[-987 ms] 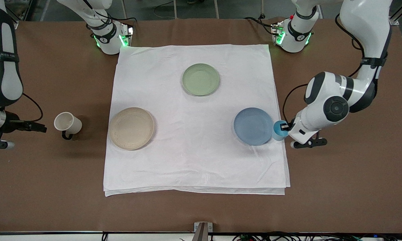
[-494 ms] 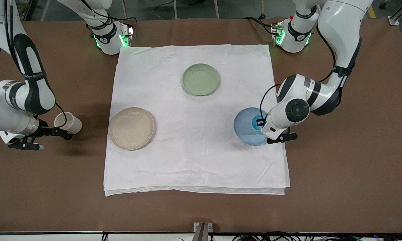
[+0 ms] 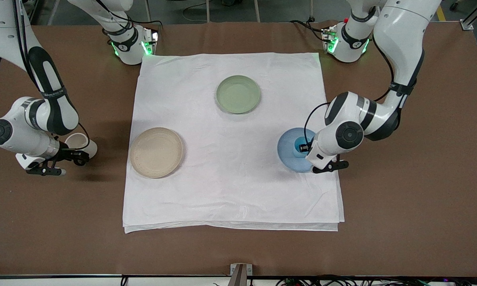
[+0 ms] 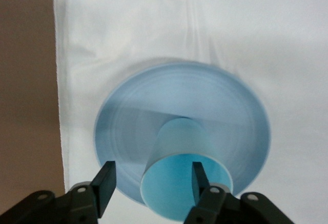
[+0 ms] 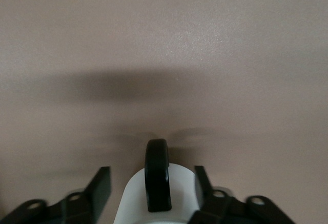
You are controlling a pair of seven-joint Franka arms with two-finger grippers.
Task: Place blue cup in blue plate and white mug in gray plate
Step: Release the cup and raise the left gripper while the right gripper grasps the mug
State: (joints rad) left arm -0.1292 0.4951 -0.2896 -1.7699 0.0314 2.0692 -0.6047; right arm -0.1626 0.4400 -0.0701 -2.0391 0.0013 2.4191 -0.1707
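Note:
The blue cup stands upright in the blue plate on the white cloth. My left gripper is open over the cup's rim. In the left wrist view one finger is outside the cup and apart from its wall, and the other is over its mouth. The white mug stands on the bare table at the right arm's end. My right gripper is open around it. The mug sits between the fingers, its dark handle facing the right wrist camera. The gray plate is empty.
A sage-green plate lies on the cloth toward the robots' bases. The gray plate lies on the cloth's edge beside the mug. The brown table surrounds the cloth.
My left gripper carried the blue cup from beside the blue plate's edge onto the plate. My right arm swung in from the table's end and brought its fingers around the white mug.

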